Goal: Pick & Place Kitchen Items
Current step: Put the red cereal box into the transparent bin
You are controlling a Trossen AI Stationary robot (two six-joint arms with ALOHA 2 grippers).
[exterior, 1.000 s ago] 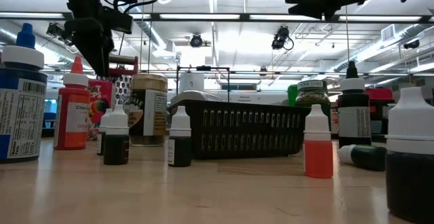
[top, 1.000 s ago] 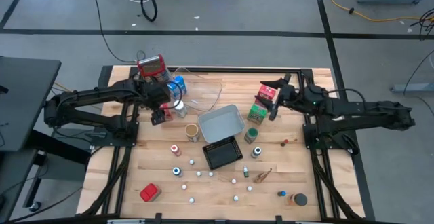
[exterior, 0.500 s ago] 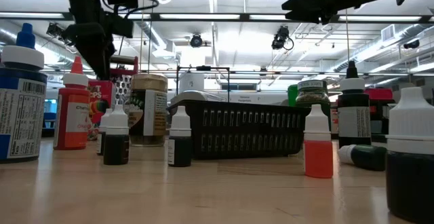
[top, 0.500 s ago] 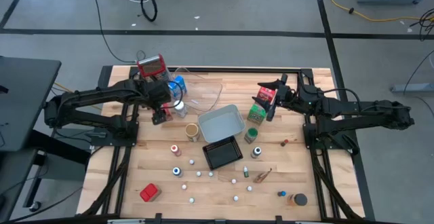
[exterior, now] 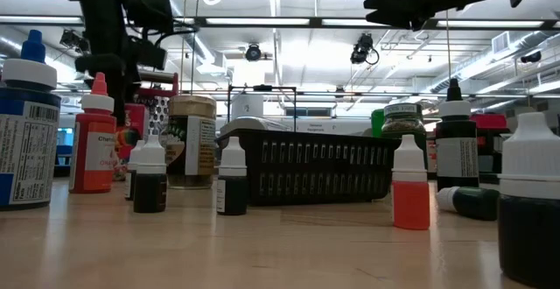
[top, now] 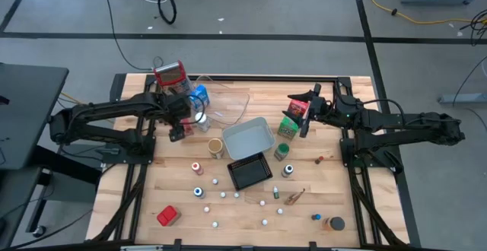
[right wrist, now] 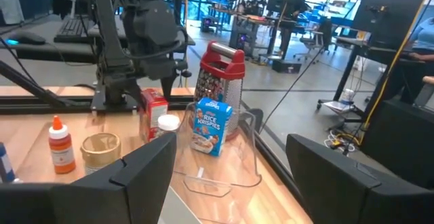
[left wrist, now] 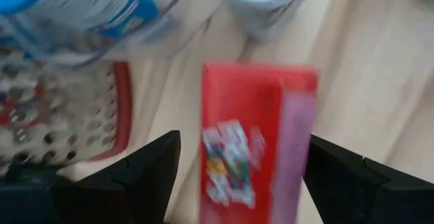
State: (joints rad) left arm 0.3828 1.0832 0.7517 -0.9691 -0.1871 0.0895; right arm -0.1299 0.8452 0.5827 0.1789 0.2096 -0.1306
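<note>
From the high view I have my left gripper (top: 179,131) near the table's (top: 335,194) far left corner, poised over a small red carton (top: 181,131) just beside a white-lidded jar (top: 202,120) and a blue cereal box (top: 199,96); my right gripper (top: 305,112) hangs by the red and green cartons (top: 292,117) on the right. In the low view, small dropper bottles (exterior: 232,179) with white caps stand in front of a black basket (exterior: 319,172), an orange one (exterior: 411,185) among them. My left wrist view shows the red carton (left wrist: 258,139) upright between my spread fingers (left wrist: 146,173), untouched, red with a pink side panel and a colourful print. My right wrist view shows that gripper's fingers (right wrist: 146,166) wide apart, holding nothing, with the blue cereal box (right wrist: 212,125) inside a clear tray (right wrist: 234,166).
</note>
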